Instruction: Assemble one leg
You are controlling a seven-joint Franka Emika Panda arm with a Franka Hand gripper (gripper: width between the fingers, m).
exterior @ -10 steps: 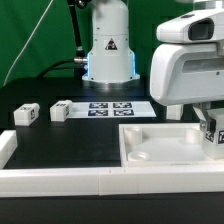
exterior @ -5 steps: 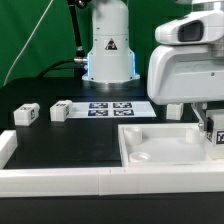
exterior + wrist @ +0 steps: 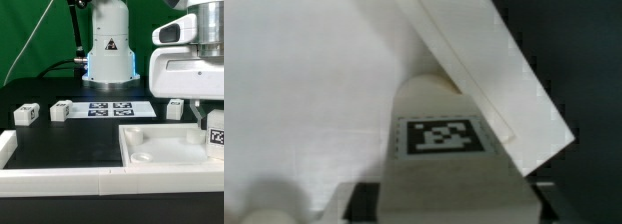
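Setting: a robotics laboratory test cell. Evidence: green backdrop curtain [image 3: 30,40], black work table [image 3: 70,140] bordered by a white rail [image 3: 60,180], fixed marker board [image 3: 120,108] with printed tags, and a robot arm base [image 3: 108,50] bearing a warning label.

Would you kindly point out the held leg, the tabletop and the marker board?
held leg [image 3: 441,136], wrist view, on its tag face.
tabletop [image 3: 150,131], exterior view, on its raised back rim.
marker board [image 3: 110,108], exterior view, on its middle between tags.
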